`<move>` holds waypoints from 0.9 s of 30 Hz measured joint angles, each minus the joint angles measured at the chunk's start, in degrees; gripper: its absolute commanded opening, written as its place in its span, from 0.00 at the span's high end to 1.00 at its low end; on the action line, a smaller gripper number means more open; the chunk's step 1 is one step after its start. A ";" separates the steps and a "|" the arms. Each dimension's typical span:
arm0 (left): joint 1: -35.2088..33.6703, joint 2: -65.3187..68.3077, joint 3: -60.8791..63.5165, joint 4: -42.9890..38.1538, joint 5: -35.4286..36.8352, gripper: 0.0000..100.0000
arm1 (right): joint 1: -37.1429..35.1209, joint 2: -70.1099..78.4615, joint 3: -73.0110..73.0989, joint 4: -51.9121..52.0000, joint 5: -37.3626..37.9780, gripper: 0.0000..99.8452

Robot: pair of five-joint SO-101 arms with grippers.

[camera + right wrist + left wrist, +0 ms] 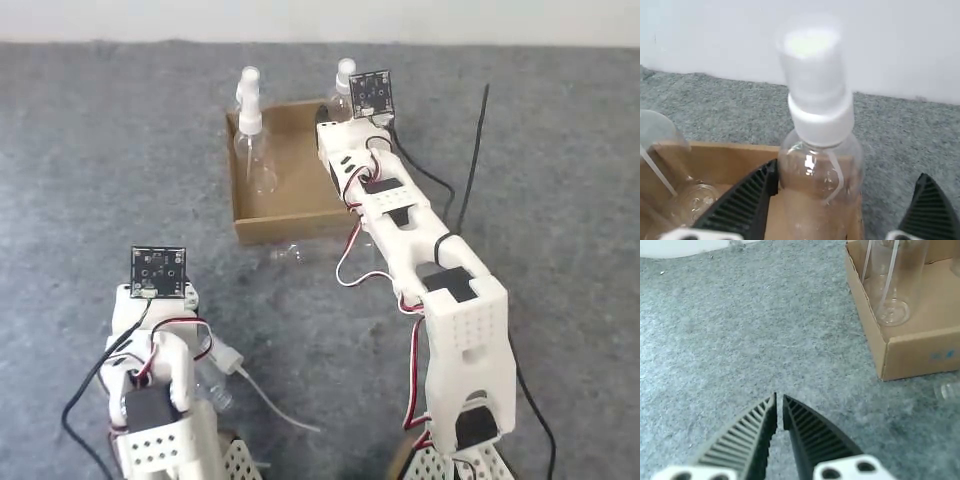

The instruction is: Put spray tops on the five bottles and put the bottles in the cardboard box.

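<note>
Right gripper (848, 172) has its jaws spread wide around a spray-topped bottle (817, 165) at the far right corner of the box (290, 225). 1 jaw touches the bottle and the other is well apart. A 2nd bottle (250, 140), also topped, stands in the box. Left gripper (780, 399) has its jaws closed on nothing, over carpet (715, 340). A bare bottle (285, 253) lies just beside the box front.
</note>
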 measured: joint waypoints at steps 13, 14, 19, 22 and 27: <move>0.00 0.00 0.00 0.00 0.00 0.99 | 0.00 -6.86 6.24 0.00 0.00 0.64; 0.00 0.00 0.00 0.00 0.00 0.99 | 0.00 -6.86 6.68 0.00 0.00 0.64; 0.00 0.00 0.00 0.00 0.00 0.99 | -0.18 -9.05 10.55 0.00 0.00 0.64; 0.00 0.00 0.00 0.00 0.00 0.99 | -0.62 -12.57 13.10 0.00 0.00 0.64; 0.00 0.00 0.00 0.00 0.00 0.99 | -2.11 -17.14 17.05 0.00 0.00 0.64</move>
